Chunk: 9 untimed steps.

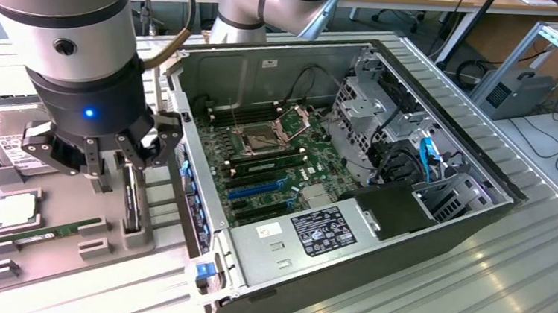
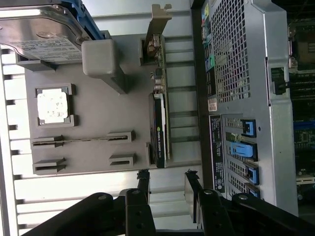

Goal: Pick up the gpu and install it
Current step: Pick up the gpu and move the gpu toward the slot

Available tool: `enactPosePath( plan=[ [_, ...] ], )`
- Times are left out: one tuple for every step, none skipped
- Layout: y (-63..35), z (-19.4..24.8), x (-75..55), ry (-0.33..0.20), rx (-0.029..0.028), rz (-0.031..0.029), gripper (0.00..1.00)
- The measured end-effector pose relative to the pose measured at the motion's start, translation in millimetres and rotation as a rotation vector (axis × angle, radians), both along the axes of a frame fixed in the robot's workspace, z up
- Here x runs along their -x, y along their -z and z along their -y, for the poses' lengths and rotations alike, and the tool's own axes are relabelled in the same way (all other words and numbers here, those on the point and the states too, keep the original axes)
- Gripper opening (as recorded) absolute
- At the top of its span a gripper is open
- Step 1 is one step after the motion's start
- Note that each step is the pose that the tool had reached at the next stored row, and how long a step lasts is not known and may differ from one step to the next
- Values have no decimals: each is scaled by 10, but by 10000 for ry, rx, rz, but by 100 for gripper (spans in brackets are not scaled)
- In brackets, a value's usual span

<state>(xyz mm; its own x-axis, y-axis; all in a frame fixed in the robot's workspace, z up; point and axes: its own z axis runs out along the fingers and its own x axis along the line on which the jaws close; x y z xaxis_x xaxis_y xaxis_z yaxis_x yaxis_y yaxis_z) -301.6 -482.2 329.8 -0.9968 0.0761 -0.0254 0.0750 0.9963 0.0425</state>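
Observation:
The gpu stands on edge in a slot of the grey holder tray, its black cooler face sideways and its silver end bracket at the far end. In the exterior view the gpu is a thin dark card beside the case's rear wall. My gripper hovers just above it, apart from it. In the wrist view the gripper is open, its two fingertips spread wider than the card, with nothing between them. The open computer case lies on its side to the exterior view's right, motherboard exposed.
The tray also carries a silver hard drive, a CPU and a thin RAM stick. A blue expansion slot runs across the motherboard. The case's perforated rear panel stands close beside the gpu. Ribbed metal table surrounds everything.

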Motion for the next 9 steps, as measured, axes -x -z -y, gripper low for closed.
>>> enactPosePath(
  plan=[
    [6, 0, 0, 0, 0, 0, 42],
    [7, 0, 0, 0, 0, 0, 42],
    [9, 0, 0, 0, -1, 0, 42],
    [11, 0, 0, 0, 0, 0, 42],
    [13, 0, 0, 0, -1, 0, 42],
    [36, 0, 0, 0, 0, 0, 42],
    [58, 0, 0, 0, 0, 0, 42],
    [59, 0, 0, 0, 0, 0, 42],
    [61, 0, 0, 1, 0, 0, 42]
  ],
)
